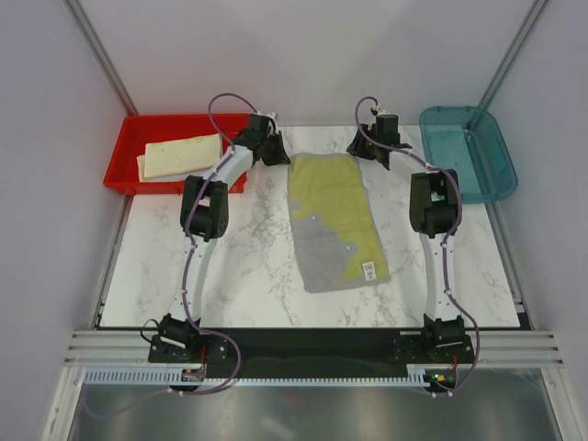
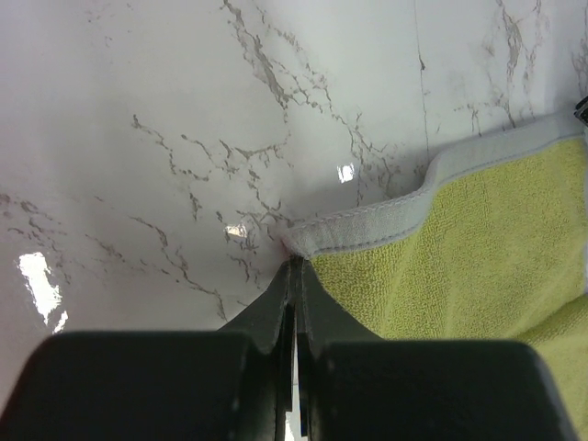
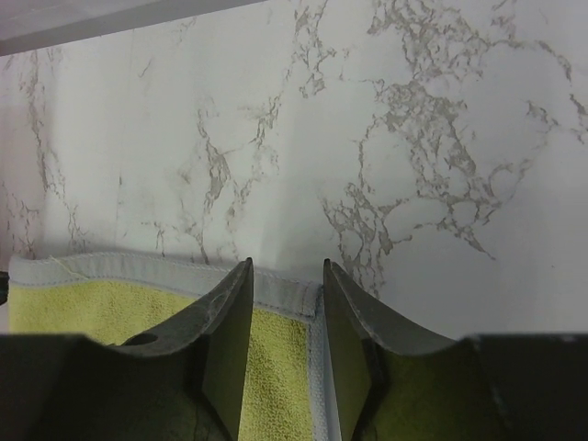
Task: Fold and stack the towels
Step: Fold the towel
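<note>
Grey-and-yellow towel (image 1: pixel 335 220) lies flat mid-table. Long axis runs far to near, label end nearest the bases, swung slightly right. Left gripper (image 2: pixel 294 266) is closed tight at the far-left corner; cannot tell if cloth is pinched. Right gripper (image 3: pixel 287 266) is part open astride the far-right hem, gripping nothing. White marble table (image 1: pixel 239 266). Red bin (image 1: pixel 124 179) with folded cream towel (image 1: pixel 181 154) far left, teal bin (image 1: pixel 459 156) far right. Pale walls.

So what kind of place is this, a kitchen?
Probably a robot test booth, not a kitchen: plain walls box in a marble-look table, and a left arm and right arm are bolted at its edge.
</note>
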`<action>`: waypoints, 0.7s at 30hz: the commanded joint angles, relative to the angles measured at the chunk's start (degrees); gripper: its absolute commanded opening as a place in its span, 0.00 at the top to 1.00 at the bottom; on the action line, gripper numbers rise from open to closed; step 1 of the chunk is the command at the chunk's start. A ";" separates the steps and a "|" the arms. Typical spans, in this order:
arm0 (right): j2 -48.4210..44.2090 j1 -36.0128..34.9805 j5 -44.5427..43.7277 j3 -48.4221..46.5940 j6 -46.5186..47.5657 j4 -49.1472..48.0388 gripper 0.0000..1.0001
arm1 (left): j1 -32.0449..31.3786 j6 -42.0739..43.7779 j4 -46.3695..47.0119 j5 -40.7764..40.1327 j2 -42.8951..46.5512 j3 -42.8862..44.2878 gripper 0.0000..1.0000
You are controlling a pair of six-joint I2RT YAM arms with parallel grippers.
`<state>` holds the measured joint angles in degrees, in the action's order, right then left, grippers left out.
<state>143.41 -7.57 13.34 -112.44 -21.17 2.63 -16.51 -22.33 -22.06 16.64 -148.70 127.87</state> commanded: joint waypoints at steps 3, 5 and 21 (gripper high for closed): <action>-2.08 -0.69 -5.78 1.17 1.74 6.77 0.57 | 0.34 -1.14 2.47 1.37 -0.89 2.38 0.98; -2.52 -0.95 -6.92 1.70 2.09 6.77 0.57 | 0.34 -1.40 2.46 1.55 -0.71 2.38 0.98; -4.47 -2.62 -8.33 4.87 4.03 4.57 0.54 | 0.25 -2.11 2.64 2.16 -0.45 2.12 0.98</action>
<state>139.68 -9.23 6.09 -108.14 -18.70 4.27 -16.47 -22.74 -21.67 17.08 -148.79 127.87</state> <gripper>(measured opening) 0.464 0.027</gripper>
